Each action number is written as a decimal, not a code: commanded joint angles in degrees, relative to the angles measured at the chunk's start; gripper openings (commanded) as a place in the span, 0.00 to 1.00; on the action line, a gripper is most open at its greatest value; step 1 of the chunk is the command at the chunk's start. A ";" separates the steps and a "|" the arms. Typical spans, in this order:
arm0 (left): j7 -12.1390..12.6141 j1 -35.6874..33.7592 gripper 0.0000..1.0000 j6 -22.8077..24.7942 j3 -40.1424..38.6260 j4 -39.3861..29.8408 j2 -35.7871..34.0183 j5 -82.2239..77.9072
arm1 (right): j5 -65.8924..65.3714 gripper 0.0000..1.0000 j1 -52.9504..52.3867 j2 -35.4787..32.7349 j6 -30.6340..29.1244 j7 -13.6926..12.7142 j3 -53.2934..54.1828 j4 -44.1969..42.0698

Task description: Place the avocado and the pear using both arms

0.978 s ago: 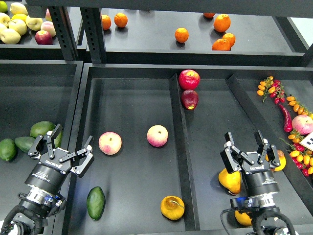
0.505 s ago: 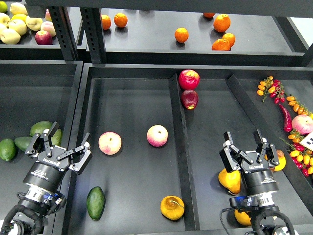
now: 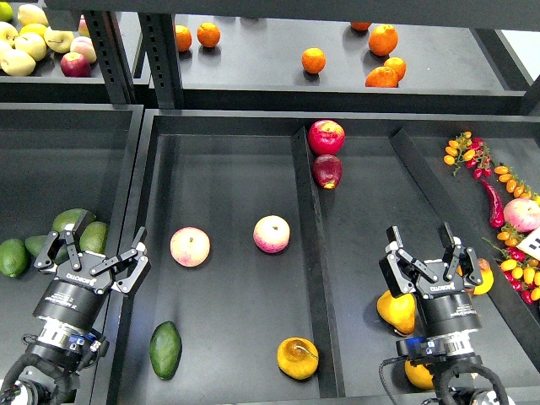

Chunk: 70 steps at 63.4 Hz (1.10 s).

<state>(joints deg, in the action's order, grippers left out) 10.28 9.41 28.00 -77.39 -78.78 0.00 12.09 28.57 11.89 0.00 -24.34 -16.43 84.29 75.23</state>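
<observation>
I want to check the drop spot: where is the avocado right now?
In the head view, the avocado lies low on the left of the middle compartment, below a peach, left of the pear, and right of the open left gripper.

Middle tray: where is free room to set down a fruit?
The back of the tray, behind the two peaches, is bare. So is the floor between the avocado and the pear. The far right tray, by the tomatoes, is crowded.
</observation>
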 commanded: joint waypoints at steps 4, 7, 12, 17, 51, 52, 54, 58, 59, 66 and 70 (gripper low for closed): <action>0.18 -0.09 0.99 0.00 0.14 -0.50 0.00 -0.05 | 0.00 1.00 -0.11 0.00 0.00 0.00 -0.09 0.00; 0.26 -0.18 0.99 0.00 0.05 -0.50 0.00 -0.14 | 0.00 1.00 -0.11 0.00 0.08 0.00 -0.09 0.00; 0.44 -0.18 0.99 0.00 0.05 -0.50 0.00 -0.23 | 0.00 1.00 -0.11 0.00 0.08 0.00 -0.36 0.00; 0.62 -0.18 1.00 0.00 0.05 -0.50 0.00 -0.40 | 0.00 1.00 -0.11 0.00 0.08 0.00 -0.45 -0.08; 0.00 -5.36 1.00 0.00 -2.32 -0.32 0.00 -0.93 | 0.00 1.00 -4.68 0.00 2.37 0.00 -0.01 -0.96; 0.09 -5.97 1.00 0.00 -2.93 -0.32 0.00 -0.93 | 0.00 1.00 -4.95 0.00 2.72 0.00 -0.01 -0.88; 0.44 -6.77 1.00 0.00 -3.81 -0.23 0.00 -0.93 | 0.00 1.00 -5.21 0.00 3.16 0.00 -0.01 -0.88; 1.23 -8.09 1.00 0.00 -4.61 -0.23 0.00 -0.75 | 0.00 1.00 -5.56 0.00 3.25 0.00 -0.01 -0.79; 1.23 -8.78 1.00 0.00 -4.78 -0.23 0.00 -0.75 | 0.00 1.00 -5.74 0.00 3.25 0.00 -0.01 -0.79; 3.07 -13.17 0.99 0.00 -3.73 1.00 0.00 -1.10 | 0.00 1.00 -6.18 0.00 3.33 0.00 0.08 -0.79; 4.48 -15.56 0.99 0.00 -2.85 2.31 -2.98 -1.55 | 0.00 1.00 -6.18 0.00 3.33 0.00 0.08 -0.70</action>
<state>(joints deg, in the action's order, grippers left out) 12.50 -1.77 28.00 -81.67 -78.22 -0.04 11.19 28.56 5.89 0.00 -21.05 -16.43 84.34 74.38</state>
